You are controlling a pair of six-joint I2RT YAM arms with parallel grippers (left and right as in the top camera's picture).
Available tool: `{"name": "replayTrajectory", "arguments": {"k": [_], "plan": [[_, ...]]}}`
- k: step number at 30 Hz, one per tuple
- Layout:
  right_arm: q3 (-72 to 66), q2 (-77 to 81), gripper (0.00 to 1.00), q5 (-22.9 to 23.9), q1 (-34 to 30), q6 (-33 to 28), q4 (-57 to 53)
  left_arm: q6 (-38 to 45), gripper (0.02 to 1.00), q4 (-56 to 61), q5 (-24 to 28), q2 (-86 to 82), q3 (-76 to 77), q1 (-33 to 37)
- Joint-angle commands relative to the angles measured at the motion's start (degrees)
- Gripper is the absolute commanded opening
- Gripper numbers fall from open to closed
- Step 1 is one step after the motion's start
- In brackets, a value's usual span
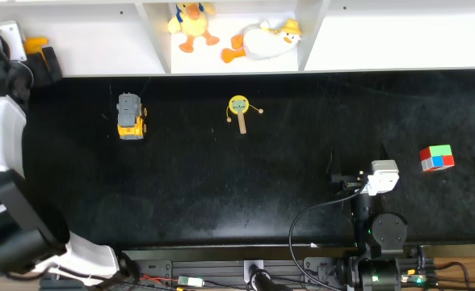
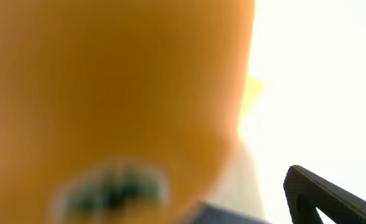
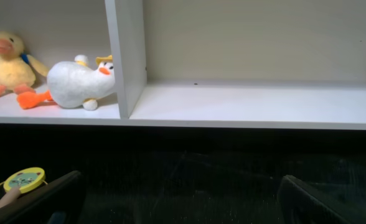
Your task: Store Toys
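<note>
My left gripper (image 1: pixel 45 55) is up in the far-left shelf compartment, next to a small orange-yellow toy (image 1: pixel 34 43). In the left wrist view that orange toy (image 2: pixel 108 93) looms blurred and very close, and one finger (image 2: pixel 332 196) stands well off to its side, so the jaws look open. My right gripper (image 1: pixel 357 166) is raised well above the black mat (image 1: pixel 302 202), open and holding nothing. On the mat lie a yellow truck (image 1: pixel 130 115), a rattle drum (image 1: pixel 240 109) (image 3: pixel 22 182) and a coloured cube (image 1: pixel 436 158).
The middle shelf compartment holds a yellow duck plush (image 1: pixel 192 23) (image 3: pixel 9 65) and a white goose plush (image 1: pixel 262 40) (image 3: pixel 77 84). A white divider (image 3: pixel 127 56) separates it from the bare right compartment (image 3: pixel 258 102). Cables run along the table's front edge.
</note>
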Motion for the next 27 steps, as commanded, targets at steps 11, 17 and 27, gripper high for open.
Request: {"name": "replayTrajectory", "arguments": {"k": [11,17,27], "plan": [[-0.72,-0.46,0.996,-0.35,-0.07,0.46,0.28,0.07,0.998,-2.95,0.35,-18.45,-18.32,-0.87],[-0.72,-0.46,0.996,-0.33,-0.07,0.46,0.28,-1.22,0.998,-8.66,0.35,-28.3,-26.91,-2.86],[-0.72,-0.46,0.996,-0.33,-0.07,0.46,0.28,-5.05,0.998,-16.28,1.49,-33.51,-30.8,-14.69]]}}
